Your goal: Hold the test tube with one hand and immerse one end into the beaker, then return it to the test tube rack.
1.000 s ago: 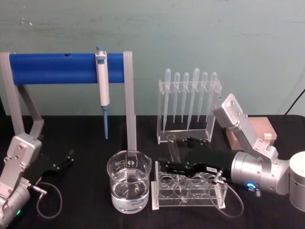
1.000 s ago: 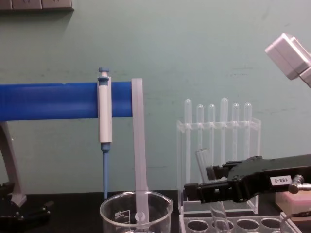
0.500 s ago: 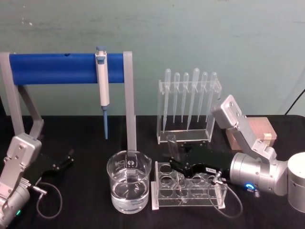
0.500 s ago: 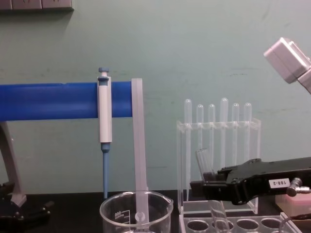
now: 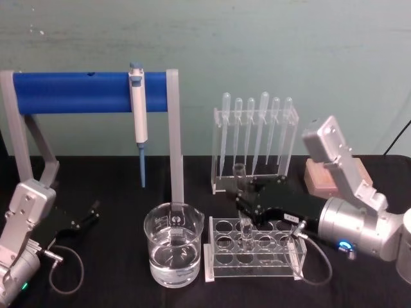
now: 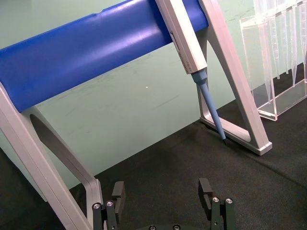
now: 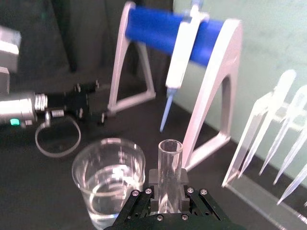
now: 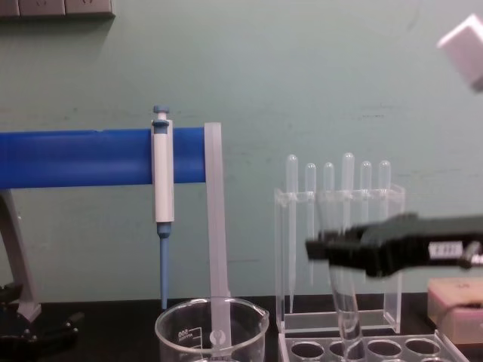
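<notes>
Got one blue stand (image 5: pixel 77 92) with one pipettor (image 5: pixel 138 115), one holder (image 5: pixel 282 173) of six pipettes (image 5: pixel 264 122), one test tube rack (image 5: pixel 212 266), one beaker (image 5: pixel 173 224) of clear liquid just left of it, all on tabletop (image 5: pixel 115 192). Seeing right gripper (image 5: pixel 246 204) fingers clamped on the single test tube (image 5: pixel 241 179), near upright, lower end inside rack; left gripper (image 5: pixel 95 212) parked far left, fingers spread, empty.

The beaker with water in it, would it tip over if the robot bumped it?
Probably not easily: the beaker looks wide and squat, and the water in its lower part likely weighs it down. A push would likely slide it. It looks like clear glass, so a hard knock might crack it.
</notes>
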{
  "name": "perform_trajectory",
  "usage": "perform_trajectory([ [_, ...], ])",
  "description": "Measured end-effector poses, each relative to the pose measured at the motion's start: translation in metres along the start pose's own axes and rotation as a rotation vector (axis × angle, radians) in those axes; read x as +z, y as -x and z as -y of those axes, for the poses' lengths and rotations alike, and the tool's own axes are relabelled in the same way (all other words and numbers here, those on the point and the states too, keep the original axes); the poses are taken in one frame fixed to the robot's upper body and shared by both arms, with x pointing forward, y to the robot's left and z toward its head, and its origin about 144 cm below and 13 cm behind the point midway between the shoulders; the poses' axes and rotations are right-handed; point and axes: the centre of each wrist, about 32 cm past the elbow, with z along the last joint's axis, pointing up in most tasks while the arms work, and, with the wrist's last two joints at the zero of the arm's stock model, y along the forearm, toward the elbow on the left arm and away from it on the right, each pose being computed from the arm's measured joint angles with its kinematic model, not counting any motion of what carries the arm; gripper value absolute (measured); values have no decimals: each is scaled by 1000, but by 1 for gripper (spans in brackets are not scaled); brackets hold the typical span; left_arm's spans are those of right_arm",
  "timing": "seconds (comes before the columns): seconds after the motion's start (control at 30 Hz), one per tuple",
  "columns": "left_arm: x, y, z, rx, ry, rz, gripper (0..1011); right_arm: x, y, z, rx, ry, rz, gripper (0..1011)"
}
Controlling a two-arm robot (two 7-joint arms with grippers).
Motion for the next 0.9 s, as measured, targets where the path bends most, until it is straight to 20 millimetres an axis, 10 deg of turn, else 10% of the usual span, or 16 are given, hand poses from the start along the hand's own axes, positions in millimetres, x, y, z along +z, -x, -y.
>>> perform_trajectory([
  [0.9, 0, 0, 0, 0, 0, 0, 1000, 33, 17, 36, -105, -246, -4, 225],
])
